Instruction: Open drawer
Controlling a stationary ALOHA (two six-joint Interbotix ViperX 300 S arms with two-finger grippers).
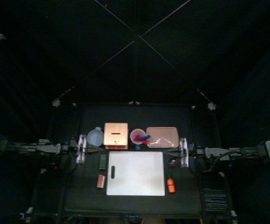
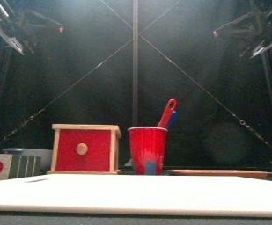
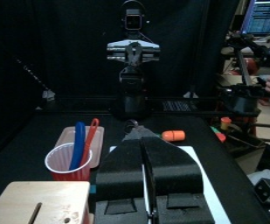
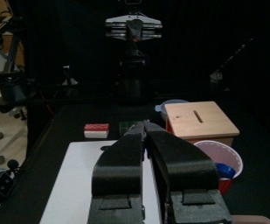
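Jaws on both arms are pressed together and hold nothing, a resting pose by the look of it: the left gripper [image 3: 135, 140] and the right gripper [image 4: 143, 131] hang at opposite sides of the worktop [image 1: 67, 188], pointing at each other across it. Between them lies a white sheet [image 1: 137, 172]. Beyond the sheet, toward the back, stands the drawer [image 1: 116, 136], well apart from either gripper and untouched, with a red cup [image 2: 148, 149] just beside it. Nothing is opened yet, I judge.
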